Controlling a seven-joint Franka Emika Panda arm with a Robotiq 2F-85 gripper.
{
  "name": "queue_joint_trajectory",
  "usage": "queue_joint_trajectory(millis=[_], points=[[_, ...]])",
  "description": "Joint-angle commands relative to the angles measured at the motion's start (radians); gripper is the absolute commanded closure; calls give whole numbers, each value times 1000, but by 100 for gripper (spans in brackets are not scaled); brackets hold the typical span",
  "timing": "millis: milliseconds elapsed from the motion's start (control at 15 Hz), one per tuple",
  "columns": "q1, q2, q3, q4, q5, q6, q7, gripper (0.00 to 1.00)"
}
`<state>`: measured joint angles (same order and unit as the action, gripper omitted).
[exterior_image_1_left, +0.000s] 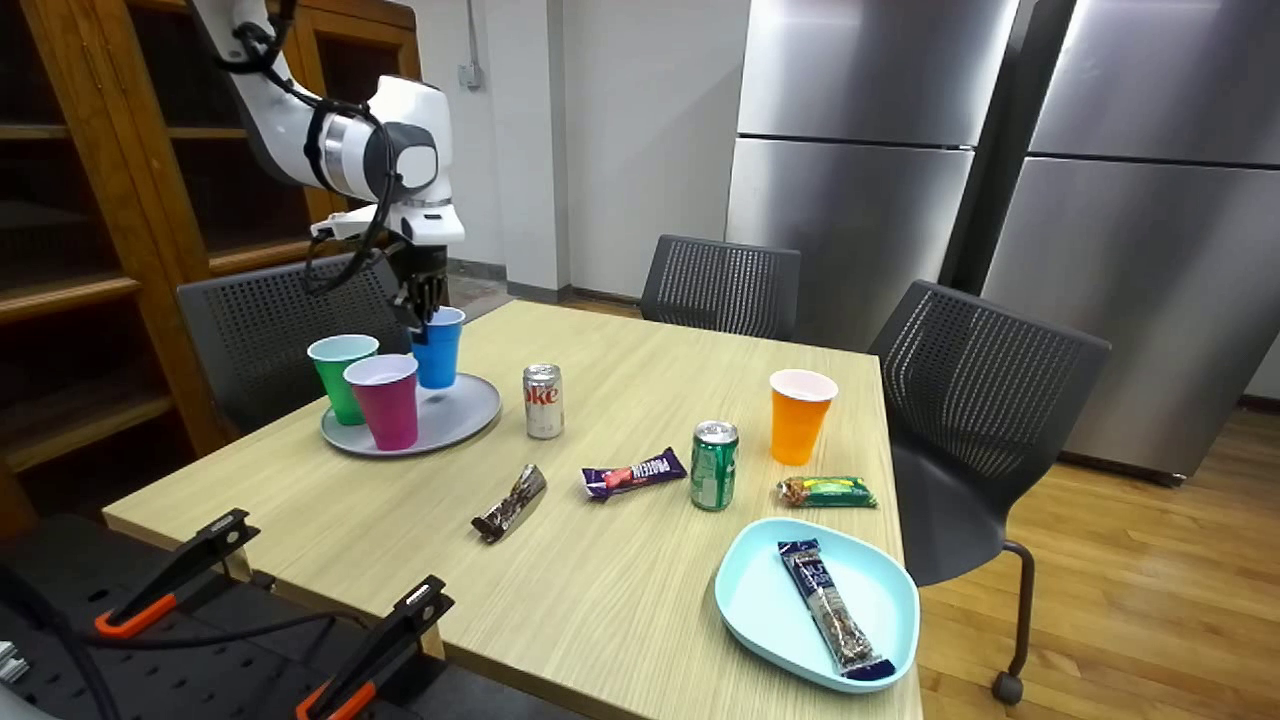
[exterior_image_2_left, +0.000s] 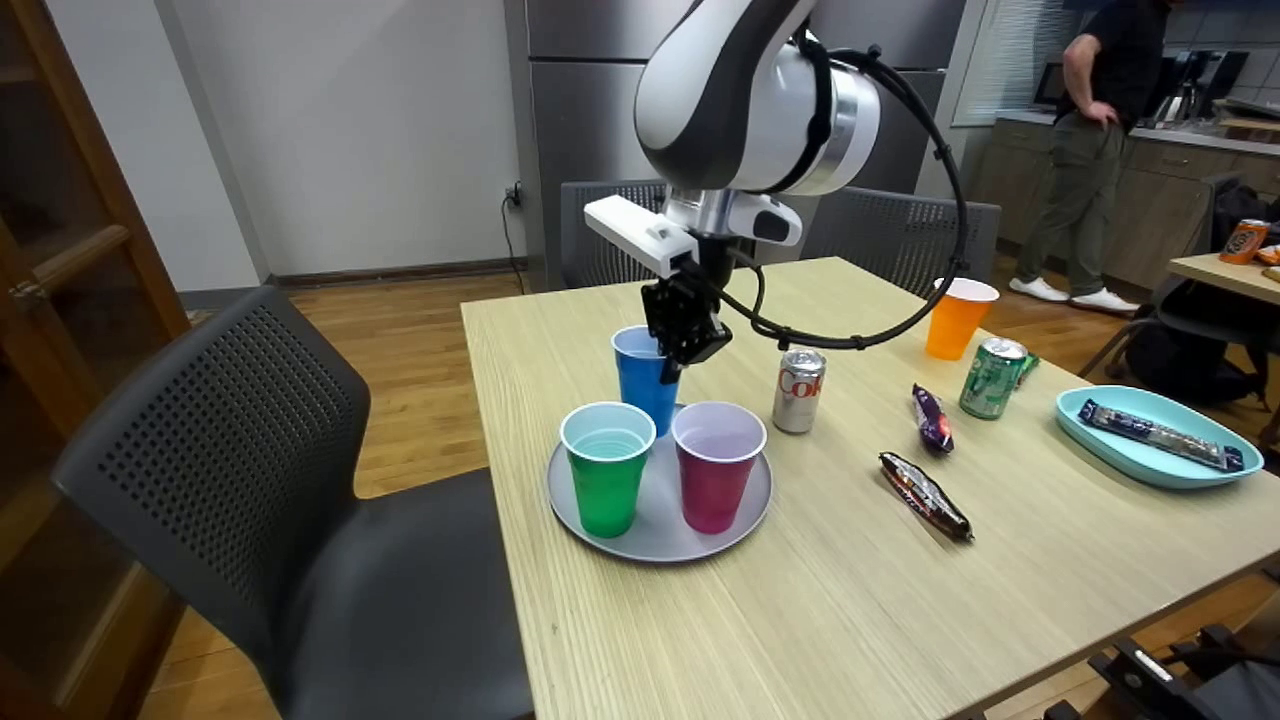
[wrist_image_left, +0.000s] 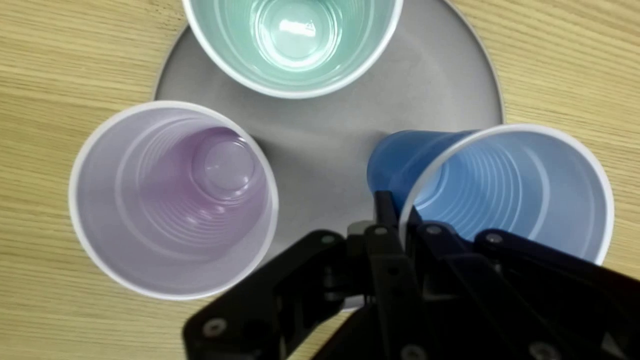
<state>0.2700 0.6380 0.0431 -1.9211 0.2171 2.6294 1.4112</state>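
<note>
Blue cup (wrist_image_left: 505, 185), rim (wrist_image_left: 530, 128) pinched by end effector (wrist_image_left: 401, 214)

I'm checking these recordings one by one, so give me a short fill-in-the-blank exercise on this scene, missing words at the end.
The fingers pinch one side of the ____.
Ungripped on the gray plate stand the purple cup and the ____.
Upright near the green can stands the ____.
The large lettering on the silver can is ____.
Missing words: blue cup; green cup; orange cup; red.
</note>
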Motion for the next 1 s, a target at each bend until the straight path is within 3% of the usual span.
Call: queue_joint_trajectory(millis=[0,733,800,933], points=[[3,26,6,33,19,16,14,99],[13,50,1,34,16,35,17,99],[16,50,-2,32,17,38,22,71],[17,47,-3,29,16,47,24,64]])
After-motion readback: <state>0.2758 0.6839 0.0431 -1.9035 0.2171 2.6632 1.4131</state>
